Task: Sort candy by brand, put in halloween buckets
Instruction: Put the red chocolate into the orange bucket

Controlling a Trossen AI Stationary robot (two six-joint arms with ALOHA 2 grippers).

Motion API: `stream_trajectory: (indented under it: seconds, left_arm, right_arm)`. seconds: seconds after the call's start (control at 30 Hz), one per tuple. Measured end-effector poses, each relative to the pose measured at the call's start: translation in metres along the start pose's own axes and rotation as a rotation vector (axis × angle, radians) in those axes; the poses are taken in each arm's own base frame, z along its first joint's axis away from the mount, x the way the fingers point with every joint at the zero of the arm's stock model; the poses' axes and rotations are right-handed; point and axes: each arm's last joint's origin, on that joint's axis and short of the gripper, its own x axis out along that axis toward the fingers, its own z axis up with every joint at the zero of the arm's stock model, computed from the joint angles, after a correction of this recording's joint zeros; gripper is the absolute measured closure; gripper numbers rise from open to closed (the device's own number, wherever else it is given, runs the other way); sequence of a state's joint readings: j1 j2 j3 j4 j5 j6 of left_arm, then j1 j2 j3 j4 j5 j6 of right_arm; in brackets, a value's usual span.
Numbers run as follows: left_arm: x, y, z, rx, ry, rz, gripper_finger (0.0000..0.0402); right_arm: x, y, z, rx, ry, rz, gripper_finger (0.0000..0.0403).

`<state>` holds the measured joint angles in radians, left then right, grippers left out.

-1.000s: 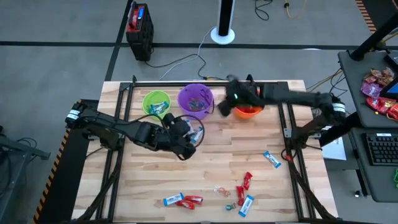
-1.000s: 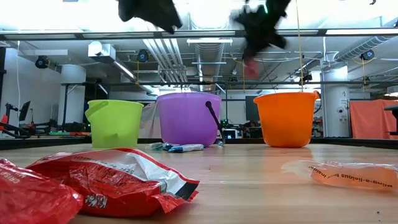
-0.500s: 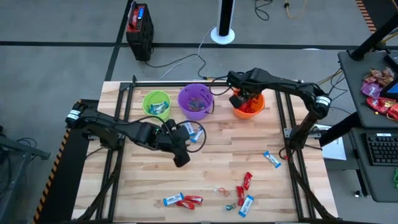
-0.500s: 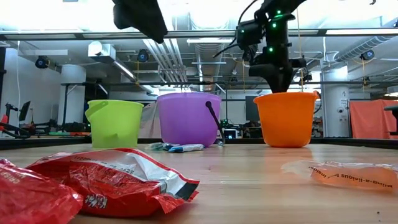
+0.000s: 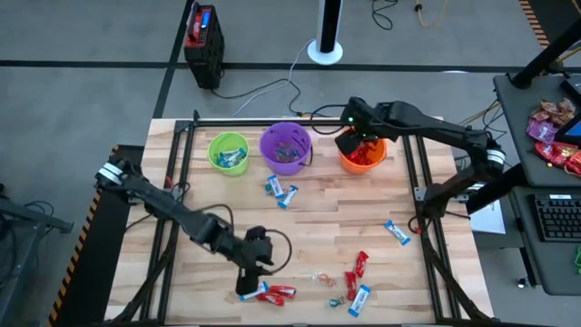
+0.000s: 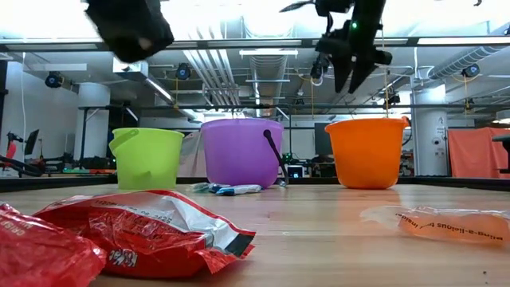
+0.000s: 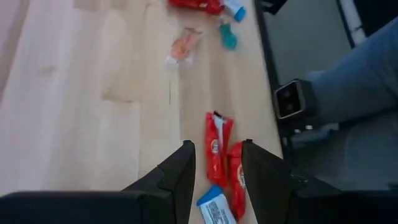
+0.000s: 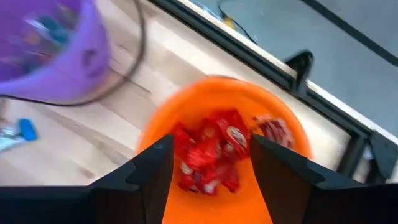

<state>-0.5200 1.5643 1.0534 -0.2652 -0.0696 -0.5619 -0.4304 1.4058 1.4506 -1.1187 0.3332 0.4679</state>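
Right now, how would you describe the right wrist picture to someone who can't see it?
The right tool, its fingers open and empty, hangs over the orange bucket, which holds a pile of red-wrapped candies. The purple bucket stands beside it on the wooden table.

My wooden surface [image 5: 318,232] is the landmark. Beyond its far edge a black box with a red top [image 5: 203,34] stands on the grey floor, with a white round-based post [image 5: 325,41] near it and cables [image 5: 272,86] trailing from the floor toward that edge. Off its right side sits a desk [image 5: 536,136] carrying a heap of pink-red candy bags [image 5: 550,127] and a keyboard [image 5: 556,218].
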Motion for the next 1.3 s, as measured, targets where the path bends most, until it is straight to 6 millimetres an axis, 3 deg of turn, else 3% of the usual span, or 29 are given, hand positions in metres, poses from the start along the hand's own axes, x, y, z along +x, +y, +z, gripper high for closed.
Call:
stream_trajectory:
  seconds: [0.27, 0.47, 0.63, 0.9, 1.1, 1.23, 1.3]
  left_arm:
    - [0.05, -0.011, -0.021, 0.065, 0.129, -0.015, 0.0282]
    - [0.09, -0.025, -0.016, 0.062, 0.179, 0.006, 0.0255]
    - [0.115, -0.026, -0.02, 0.025, 0.226, 0.041, 0.024]
    - [0.119, -0.025, -0.021, -0.013, 0.224, 0.045, 0.0257]
    - [0.119, -0.024, -0.022, -0.016, 0.224, 0.048, 0.032]
    - [0.12, -0.022, -0.021, -0.022, 0.223, 0.05, 0.0387]
    - [0.12, -0.022, -0.021, -0.022, 0.224, 0.052, 0.0394]
  right_arm:
    - [-0.005, 0.012, -0.002, -0.047, -0.038, 0.04, 0.02]
    - [0.001, 0.016, -0.004, -0.108, -0.012, 0.03, 0.02]
    - [0.004, 0.017, -0.007, -0.131, 0.003, 0.026, 0.02]
    - [0.014, 0.018, -0.017, -0.164, 0.054, 0.033, 0.02]
    - [0.022, 0.021, -0.025, -0.184, 0.091, 0.046, 0.02]
    - [0.024, 0.022, -0.028, -0.189, 0.101, 0.044, 0.0199]
    - [0.024, 0.022, -0.028, -0.19, 0.102, 0.043, 0.0199]
